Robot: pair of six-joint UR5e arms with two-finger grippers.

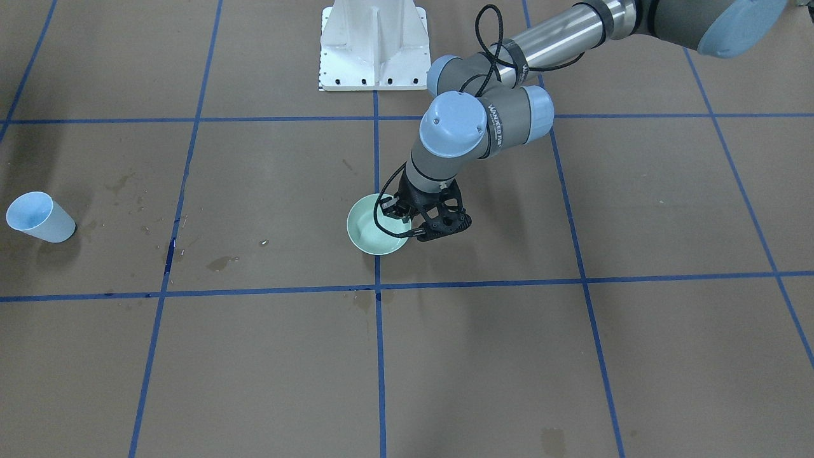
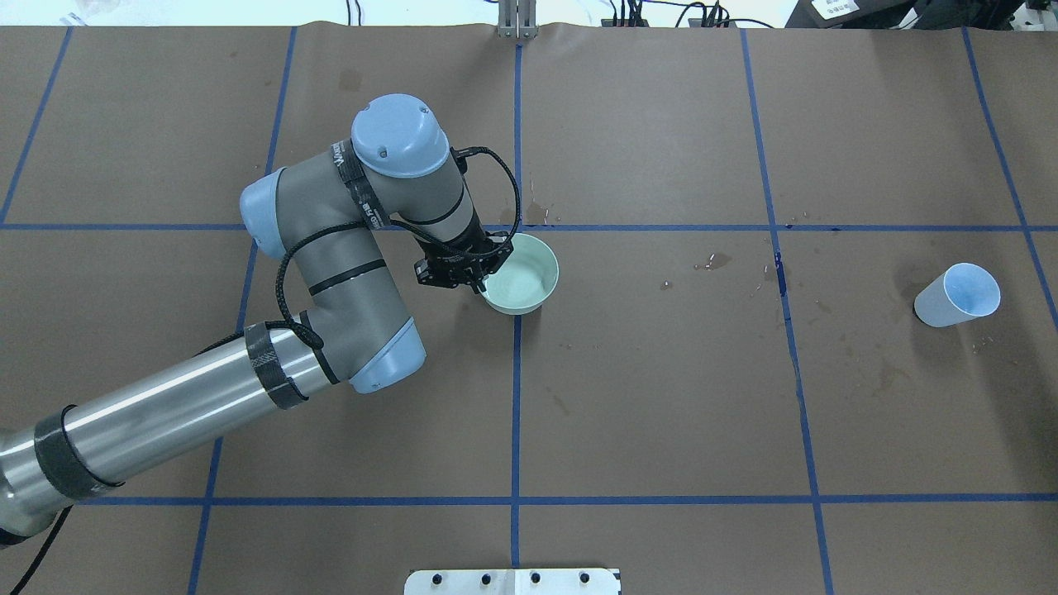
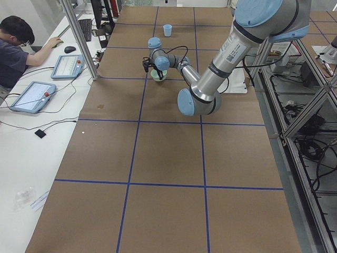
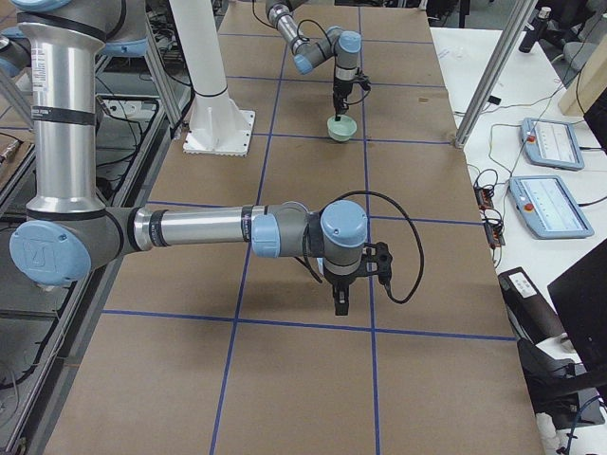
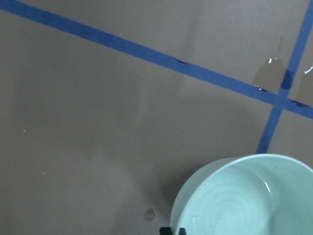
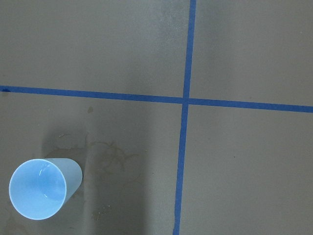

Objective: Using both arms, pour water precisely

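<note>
My left gripper (image 2: 481, 281) has its fingers pinched on the near-left rim of a mint-green bowl (image 2: 522, 277) at the table's middle, by a blue tape crossing. In the front view the gripper (image 1: 408, 224) stands at the right rim of the bowl (image 1: 372, 229). The left wrist view shows the bowl (image 5: 244, 200) from above, with faint rings and a white glint of water (image 5: 266, 187) inside. A pale-blue cup (image 2: 959, 295) stands upright far to the right, directly under the right wrist camera (image 6: 41, 188). My right gripper (image 4: 340, 299) shows only in the exterior right view, so I cannot tell whether it is open or closed.
The table is brown paper (image 2: 661, 397) gridded with blue tape. Dried and wet splash marks (image 2: 715, 263) lie between the bowl and the cup. The white pedestal (image 1: 374, 48) stands at the robot's side. A person (image 3: 16, 47) sits at a side desk with tablets.
</note>
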